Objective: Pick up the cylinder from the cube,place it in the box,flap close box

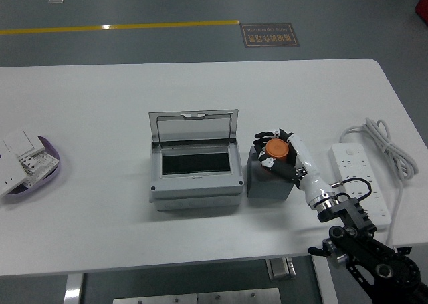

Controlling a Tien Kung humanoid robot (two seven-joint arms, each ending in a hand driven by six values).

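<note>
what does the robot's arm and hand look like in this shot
Only the right arm shows. It is black, built of blocky machined segments with round joints and visible bolts. A silver metal ring forms the wrist, and a thin black cable loops beside it. The right hand has a white shell over the back and black fingers. No markings are readable.

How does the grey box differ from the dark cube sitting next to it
The grey box is wider and lighter than the cube. The box stands open, lid up, its inside empty; the cube is closed and carries the orange cylinder, which the right hand wraps. Both rest on the white table.
</note>
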